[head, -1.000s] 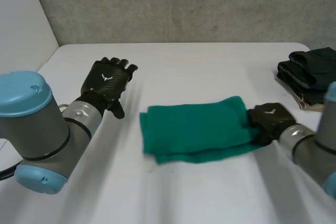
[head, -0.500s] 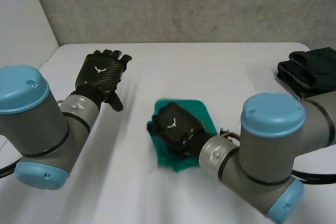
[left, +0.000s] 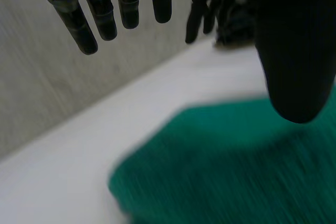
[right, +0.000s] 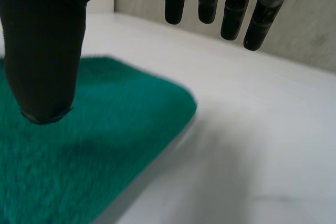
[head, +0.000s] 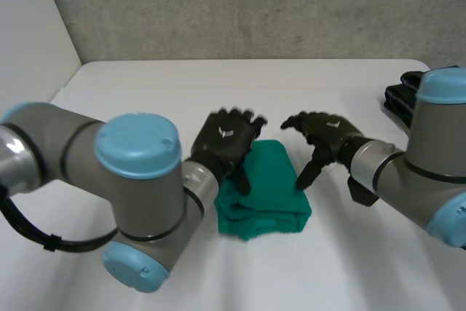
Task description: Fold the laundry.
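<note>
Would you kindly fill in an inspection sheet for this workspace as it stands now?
Surface: white table, nothing spilled.
Job's things: green cloth, folded, lying flat between the hands.
Clutter: dark clothes pile at the table's far right edge.
Hands: left hand open over the cloth's left edge; right hand open, thumb pointing down by its right edge.
Cables: black cable looping by the left arm.
Surroundings: grey wall behind the table.

No words or numbers I can read from here, only a small white winged emblem on the back of the left hand (head: 227,140), at the far left corner of the green cloth (head: 271,196), same emblem on the back of the right hand (head: 331,133), at the cloth's far right corner
</note>
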